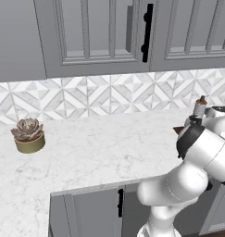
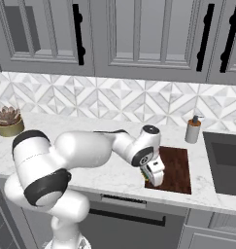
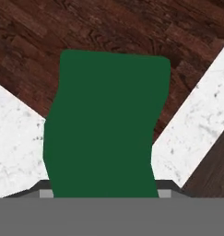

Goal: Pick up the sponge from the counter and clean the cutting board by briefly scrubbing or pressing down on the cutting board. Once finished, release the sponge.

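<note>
The gripper (image 2: 153,181) was clamped on the sponge (image 3: 106,124) at the near left corner of the cutting board (image 2: 177,168). The hand view showed the sponge's dark green face, long axis running away from the fingers over the board's corner and white counter (image 3: 16,138). Both base views showed a soap dispenser (image 2: 192,129) behind the board.

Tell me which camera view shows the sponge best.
The hand view: the sponge fills the middle, its dark green face plain over the cutting board corner. The right base view gives a yellow-green sliver at the gripper. In the left base view the arm blocks that spot.
</note>
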